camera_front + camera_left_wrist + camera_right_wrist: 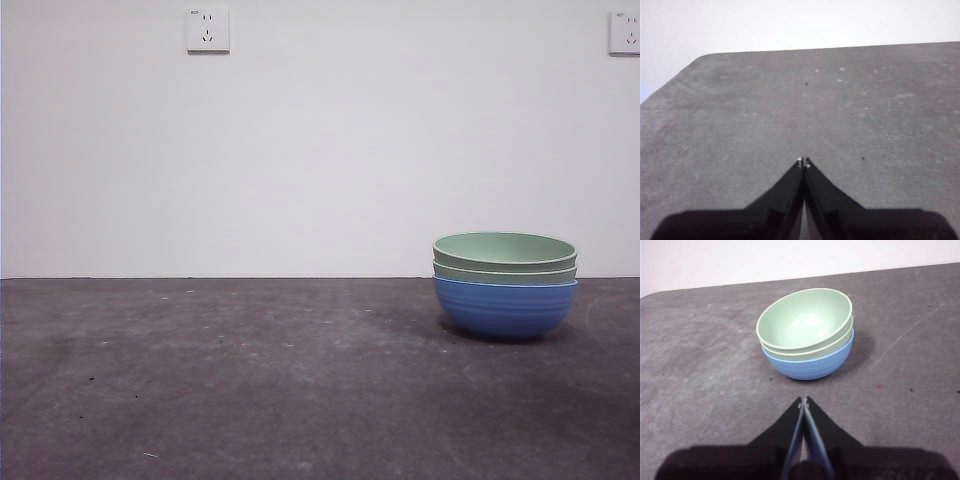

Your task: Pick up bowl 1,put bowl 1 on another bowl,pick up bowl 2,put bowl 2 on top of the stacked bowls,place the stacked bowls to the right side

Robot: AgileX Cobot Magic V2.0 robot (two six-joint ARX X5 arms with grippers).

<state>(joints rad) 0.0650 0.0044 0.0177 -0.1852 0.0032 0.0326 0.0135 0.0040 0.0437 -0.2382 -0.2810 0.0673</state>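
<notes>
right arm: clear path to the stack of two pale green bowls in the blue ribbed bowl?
Probably yes. The right gripper, jaws shut, points at the stack of two pale green bowls in the blue ribbed bowl, with only bare grey table between. It must open first.

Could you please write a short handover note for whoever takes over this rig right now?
Left gripper: shut, holding nothing, over bare table, no bowls in its view.
Right gripper: shut, holding nothing, apart from the stack and pointing at it.
Bowls: blue bowl at the bottom, two green bowls nested in it, upright, on the right side of the table in the front view.
Done: both green bowls stacked; stack appears placed at the right.
Left: seemingly nothing; just confirm the stack's position is acceptable.
</notes>
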